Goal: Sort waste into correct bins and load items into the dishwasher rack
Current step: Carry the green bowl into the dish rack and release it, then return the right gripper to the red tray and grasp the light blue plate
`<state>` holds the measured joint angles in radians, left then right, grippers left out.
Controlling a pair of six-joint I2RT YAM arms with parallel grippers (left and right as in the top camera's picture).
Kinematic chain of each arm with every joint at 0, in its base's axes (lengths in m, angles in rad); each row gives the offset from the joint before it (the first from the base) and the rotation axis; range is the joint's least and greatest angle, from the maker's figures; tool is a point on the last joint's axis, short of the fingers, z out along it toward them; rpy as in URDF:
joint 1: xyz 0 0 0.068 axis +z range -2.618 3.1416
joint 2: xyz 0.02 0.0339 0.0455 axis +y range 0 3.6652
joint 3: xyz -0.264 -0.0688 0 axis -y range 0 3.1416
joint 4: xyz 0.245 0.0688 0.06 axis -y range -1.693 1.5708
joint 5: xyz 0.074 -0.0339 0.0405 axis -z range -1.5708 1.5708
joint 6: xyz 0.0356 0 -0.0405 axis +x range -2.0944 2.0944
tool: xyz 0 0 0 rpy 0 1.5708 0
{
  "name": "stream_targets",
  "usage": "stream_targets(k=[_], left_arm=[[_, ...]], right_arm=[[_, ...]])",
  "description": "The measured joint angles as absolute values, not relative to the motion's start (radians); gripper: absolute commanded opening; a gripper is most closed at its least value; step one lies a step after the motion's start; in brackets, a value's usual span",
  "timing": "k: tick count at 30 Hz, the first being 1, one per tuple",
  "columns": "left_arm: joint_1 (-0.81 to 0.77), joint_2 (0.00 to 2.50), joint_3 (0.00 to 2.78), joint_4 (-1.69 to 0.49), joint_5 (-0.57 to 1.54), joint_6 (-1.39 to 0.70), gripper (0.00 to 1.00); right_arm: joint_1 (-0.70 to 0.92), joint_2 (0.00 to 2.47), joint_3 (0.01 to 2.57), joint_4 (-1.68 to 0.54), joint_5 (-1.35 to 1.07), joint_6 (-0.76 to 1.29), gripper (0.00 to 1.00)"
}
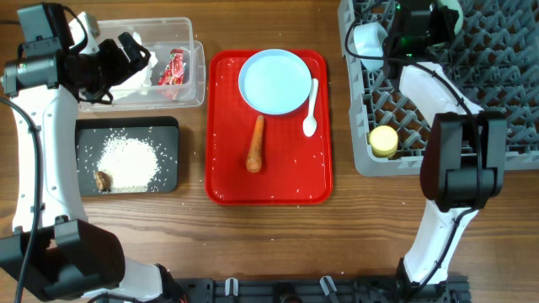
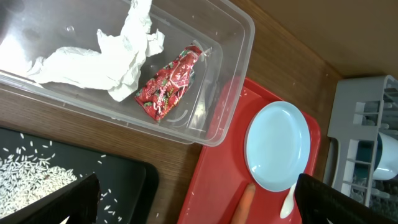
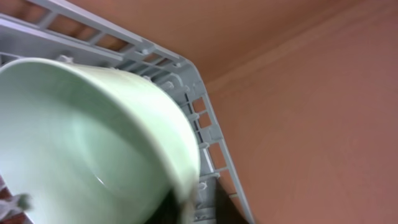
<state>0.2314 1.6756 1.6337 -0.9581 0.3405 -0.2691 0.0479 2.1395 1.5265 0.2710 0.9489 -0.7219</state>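
My left gripper (image 1: 135,55) (image 2: 199,205) is open and empty above the clear tub (image 1: 198,80) (image 2: 239,81), which holds the white tissue (image 1: 126,84) (image 2: 93,59) and the red wrapper (image 1: 174,67) (image 2: 169,84). The black tray (image 1: 168,126) holds rice (image 1: 128,162) and a brown lump (image 1: 104,179). The carrot (image 1: 255,144), pale blue plate (image 1: 275,81) and white spoon (image 1: 312,109) lie on the red tray (image 1: 269,189). My right gripper (image 1: 434,21) (image 3: 186,205) is opening at the mint-green bowl's (image 1: 452,15) (image 3: 81,137) rim, over the grey rack (image 1: 505,126).
The rack holds a yellow cup (image 1: 384,140) at its front left corner and a white bowl (image 1: 368,38) at its back left. Bare wooden table lies in front of both trays. The tub and black tray sit close together at the left.
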Motion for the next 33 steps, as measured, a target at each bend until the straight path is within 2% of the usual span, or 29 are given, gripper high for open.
stream_targets(k=[12, 21, 29, 33], left_arm=[[0.231, 1.676, 1.634, -0.958, 0.340, -0.269, 1.00], [0.231, 1.676, 1.634, -0.958, 0.340, -0.269, 1.00], [0.231, 1.676, 1.634, -0.958, 0.340, -0.269, 1.00], [0.231, 1.676, 1.634, -0.958, 0.340, -0.269, 1.00]], right_arm=[[0.076, 2.140, 1.526, 0.271, 0.947, -0.719, 1.00], [0.149, 2.141, 1.526, 0.161, 0.932, -0.583, 1.00], [0.175, 2.141, 1.528, 0.192, 0.952, -0.490, 1.00], [0.205, 2.141, 1.528, 0.315, 0.955, -0.472, 1.00]])
